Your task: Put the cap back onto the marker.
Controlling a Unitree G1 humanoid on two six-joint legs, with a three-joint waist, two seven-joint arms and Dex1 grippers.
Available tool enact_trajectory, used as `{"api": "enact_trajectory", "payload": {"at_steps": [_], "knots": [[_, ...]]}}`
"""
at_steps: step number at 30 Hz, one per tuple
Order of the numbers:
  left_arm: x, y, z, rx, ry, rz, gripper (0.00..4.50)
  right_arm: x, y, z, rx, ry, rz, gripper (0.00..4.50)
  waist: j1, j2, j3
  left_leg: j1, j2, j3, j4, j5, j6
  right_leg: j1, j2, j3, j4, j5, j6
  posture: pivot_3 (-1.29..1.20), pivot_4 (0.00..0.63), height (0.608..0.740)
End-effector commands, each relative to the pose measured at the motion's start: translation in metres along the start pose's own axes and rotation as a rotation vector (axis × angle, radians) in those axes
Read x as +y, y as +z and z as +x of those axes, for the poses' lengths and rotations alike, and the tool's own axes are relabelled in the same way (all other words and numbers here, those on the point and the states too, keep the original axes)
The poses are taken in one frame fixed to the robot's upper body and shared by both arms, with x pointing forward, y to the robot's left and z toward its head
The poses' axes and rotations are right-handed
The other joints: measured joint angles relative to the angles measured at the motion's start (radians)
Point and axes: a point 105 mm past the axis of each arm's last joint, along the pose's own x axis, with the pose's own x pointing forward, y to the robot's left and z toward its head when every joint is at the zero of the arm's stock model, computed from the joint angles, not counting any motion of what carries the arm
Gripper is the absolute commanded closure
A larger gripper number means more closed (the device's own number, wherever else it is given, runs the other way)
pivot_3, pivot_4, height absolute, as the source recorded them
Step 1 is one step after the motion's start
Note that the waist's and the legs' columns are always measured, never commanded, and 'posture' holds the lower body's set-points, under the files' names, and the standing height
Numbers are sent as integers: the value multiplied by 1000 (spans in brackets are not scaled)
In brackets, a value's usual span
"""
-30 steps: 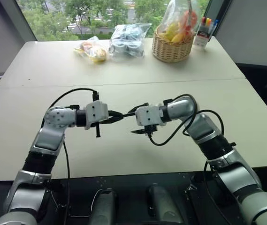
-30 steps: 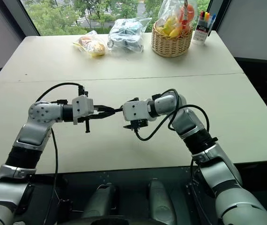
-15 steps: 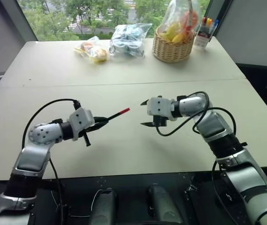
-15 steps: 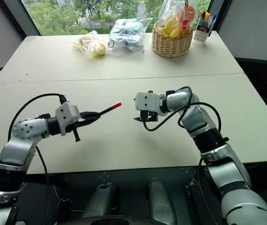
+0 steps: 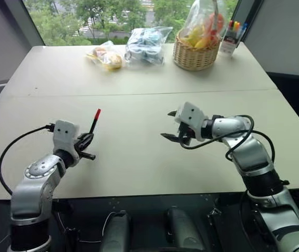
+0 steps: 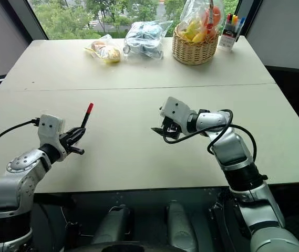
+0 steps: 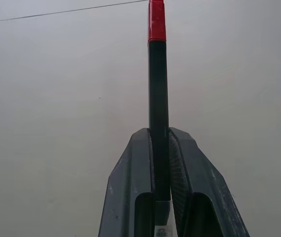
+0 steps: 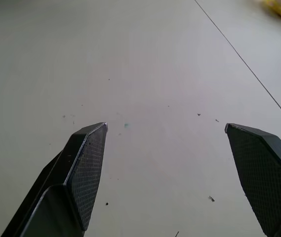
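Observation:
The marker (image 5: 92, 127) is a slim black barrel, and my left gripper (image 5: 85, 140) is shut on its lower end over the table's near left. It points up and away from me. The red cap (image 5: 97, 113) sits on the marker's far end. In the left wrist view the barrel (image 7: 157, 98) rises from between the closed fingers (image 7: 130, 168), with the cap (image 7: 156, 22) at its end. My right gripper (image 5: 168, 125) hovers over the middle of the table, a good way to the right of the marker. It is open and holds nothing (image 8: 167, 128).
At the far edge of the table (image 5: 138, 163) stand a wicker basket (image 5: 194, 55) of bagged fruit, two plastic bags (image 5: 145, 44) (image 5: 105, 56) and a pot of coloured markers (image 5: 229, 37). A seam (image 5: 138, 93) crosses the tabletop.
My left arm has swung left and down with the marker, rolling so that it points up and away. My right gripper has drawn off to the right of the marker.

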Motion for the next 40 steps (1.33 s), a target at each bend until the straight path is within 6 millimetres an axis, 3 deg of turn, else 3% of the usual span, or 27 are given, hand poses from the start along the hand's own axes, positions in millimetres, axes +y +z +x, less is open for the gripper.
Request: {"api": "enact_trajectory", "payload": {"at_steps": [1, 11, 15, 20, 24, 31, 35, 40], "knots": [[16, 0, -5, 22, 108, -46, 4500, -1, 18, -8, -58, -34, 7, 577, -1, 0, 0, 0, 0, 0, 0, 0, 0, 0, 0, 0, 0, 0, 0, 0, 150, 740], [23, -14, -5, 92, 180, -124, 4500, -5, 17, -14, -43, -58, 10, 577, 1, 0, 0, 0, 0, 1, 0, 0, 0, 0, 0, 0, 0, 0, 0, 0, 150, 740], [20, -14, -6, 91, 171, -150, 2711, -8, 17, -15, -43, -69, 7, 515, 0, 0, 0, 0, 0, 1, 0, 0, 0, 0, 0, 0, 0, 0, 0, 0, 150, 740], [16, -8, -10, 47, 175, -157, 35, -13, 17, -19, -40, -73, -2, 515, 0, 0, 0, 0, 0, 1, 0, 0, 0, 0, 0, 0, 0, 0, 0, 0, 150, 740], [8, 8, -19, -32, 201, -143, 35, -20, 21, -28, -52, -41, -29, 515, 1, 0, 0, 0, 0, 1, 0, 0, 0, 0, 0, 0, -1, 0, 0, 0, 150, 740], [-12, 27, -53, -156, 262, -107, 35, -26, 40, -53, -122, 110, -66, 515, 11, -1, 0, 0, 0, 2, 0, 0, 0, 1, 0, 0, -2, 0, 0, 0, 150, 740], [-22, 28, -68, -168, 276, -87, 35, -29, 43, -62, -125, 165, -68, 515, 20, -1, 0, 0, 0, 3, 0, 0, 0, 1, 0, 0, -2, 0, 0, 0, 150, 740], [-28, 23, -72, -167, 281, -99, 35, -33, 48, -68, -134, 188, -76, 515, 22, -1, 0, 0, 0, 3, 0, 0, 0, 1, 0, 0, -2, -2, -3, 0, 150, 740]]}}
